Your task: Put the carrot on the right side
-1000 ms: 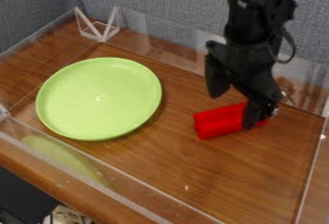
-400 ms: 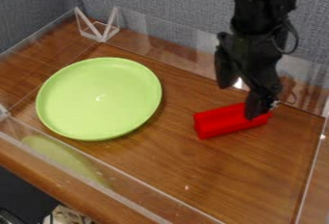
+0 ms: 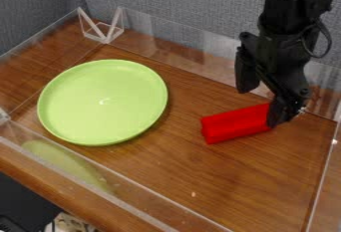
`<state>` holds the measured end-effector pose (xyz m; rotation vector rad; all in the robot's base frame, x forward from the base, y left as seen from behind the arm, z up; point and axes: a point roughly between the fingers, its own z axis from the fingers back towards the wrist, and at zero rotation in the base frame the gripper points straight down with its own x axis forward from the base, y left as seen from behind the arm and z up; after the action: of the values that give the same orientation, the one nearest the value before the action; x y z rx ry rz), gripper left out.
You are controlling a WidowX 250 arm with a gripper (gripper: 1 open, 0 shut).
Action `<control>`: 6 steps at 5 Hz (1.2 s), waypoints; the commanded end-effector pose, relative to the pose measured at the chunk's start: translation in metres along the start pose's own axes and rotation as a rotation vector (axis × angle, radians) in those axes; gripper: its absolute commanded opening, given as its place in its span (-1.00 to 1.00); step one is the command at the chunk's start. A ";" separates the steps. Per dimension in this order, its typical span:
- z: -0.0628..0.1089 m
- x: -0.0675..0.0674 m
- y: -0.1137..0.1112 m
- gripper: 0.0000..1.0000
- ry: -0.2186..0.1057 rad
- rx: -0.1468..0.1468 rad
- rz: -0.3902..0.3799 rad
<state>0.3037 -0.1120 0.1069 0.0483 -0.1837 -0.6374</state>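
Nearest, the green plate (image 3: 103, 101) lies on the left of the wooden table (image 3: 173, 161) with nothing in it, while the carrot (image 3: 240, 122) lies flat on the right side, well apart from the plate. Behind it the end effector (image 3: 276, 105) hangs open, gripping nothing, one finger seemingly touching the carrot's far end.
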 end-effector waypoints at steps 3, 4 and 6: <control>-0.030 0.065 0.035 1.00 -0.074 0.037 0.188; -0.048 0.088 0.044 1.00 -0.077 0.024 0.150; -0.075 0.105 0.042 1.00 -0.066 0.000 0.106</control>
<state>0.4136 -0.1393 0.0429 0.0202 -0.1979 -0.5228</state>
